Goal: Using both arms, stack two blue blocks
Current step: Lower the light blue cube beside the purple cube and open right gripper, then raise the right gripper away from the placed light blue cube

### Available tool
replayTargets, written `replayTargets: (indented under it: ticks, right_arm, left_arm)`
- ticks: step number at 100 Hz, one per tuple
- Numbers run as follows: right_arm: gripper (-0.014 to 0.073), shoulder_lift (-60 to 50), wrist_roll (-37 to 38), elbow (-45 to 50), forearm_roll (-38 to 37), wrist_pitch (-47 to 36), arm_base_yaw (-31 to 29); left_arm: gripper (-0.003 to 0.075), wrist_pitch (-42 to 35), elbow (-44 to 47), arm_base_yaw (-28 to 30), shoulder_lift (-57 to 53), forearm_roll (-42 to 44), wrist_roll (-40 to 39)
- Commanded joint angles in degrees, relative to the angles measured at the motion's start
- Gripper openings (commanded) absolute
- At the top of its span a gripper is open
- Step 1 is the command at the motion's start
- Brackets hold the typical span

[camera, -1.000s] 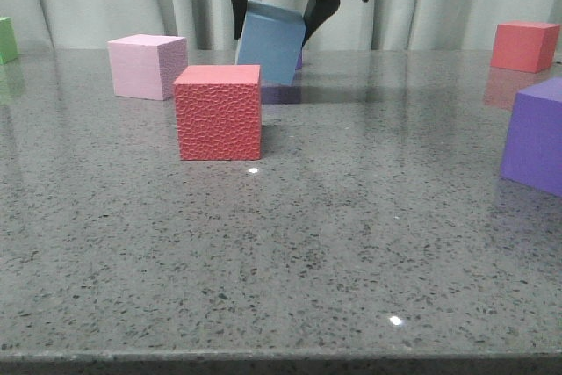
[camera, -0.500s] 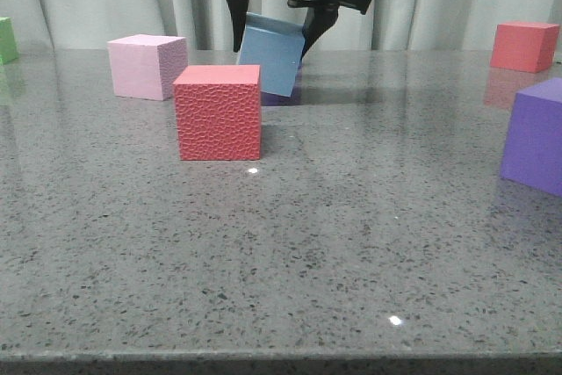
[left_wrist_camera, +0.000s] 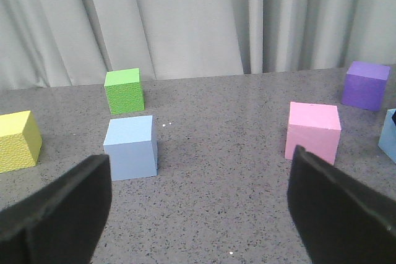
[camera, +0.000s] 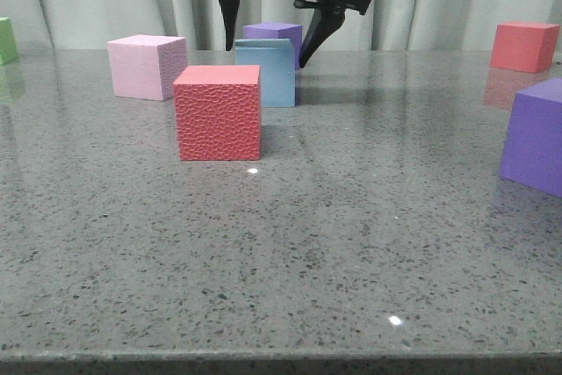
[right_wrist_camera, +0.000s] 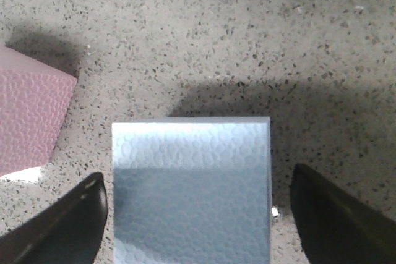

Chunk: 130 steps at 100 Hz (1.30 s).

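Right gripper [camera: 268, 52] fingers spread wide, clear of pale sky-blue foam cube [camera: 265, 73] resting on speckled worktop [camera: 351, 217]; left gripper [left_wrist_camera: 198, 211] fingers wide, empty.

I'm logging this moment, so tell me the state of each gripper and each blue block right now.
right gripper: open, fingers either side of a block, not touching it.
blue block: flat on the table, upright, released.
left gripper: open, empty.
second blue block: resting on the table, untouched, nothing stacked on it.
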Motion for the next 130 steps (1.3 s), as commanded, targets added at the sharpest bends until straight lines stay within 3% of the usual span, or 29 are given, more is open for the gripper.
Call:
replayTargets:
  ticks: [1, 76, 92, 109, 130]
  right_arm:
    - [0.0610, -3.85, -0.12, -1.90, 0.28, -1.87, 0.08]
    - [0.0609, -14.38, -9.80, -1.91, -5.08, 2.96, 1.81]
    - [0.0609, -17.68, -11.18, -1.74, -9.64, 3.07, 4.20]
    - [0.0608, -20.62, -12.58, -1.09, -9.74, 3.32, 5.76]
    - [0.0608, -25.83, -13.89, 6.71, -9.78, 1.14, 5.76]
  left_arm:
    - [0.0568, -4.61, -2.21, -0.47, 0.47, -0.36, -0.40]
    - [0.0566, -2.97, -2.97, -0.47, 0.72, -0.36, -0.95]
    - [0.0566, -0.07, -5.96, 0.57, 3.73, -0.12, -2.23]
    - [0.0564, 2.99, -10.86, 2.10, 8.75, 0.49, -4.67]
    - [0.0564, 6.12, -17.21, 2.10, 15.44, 8.07, -9.33]
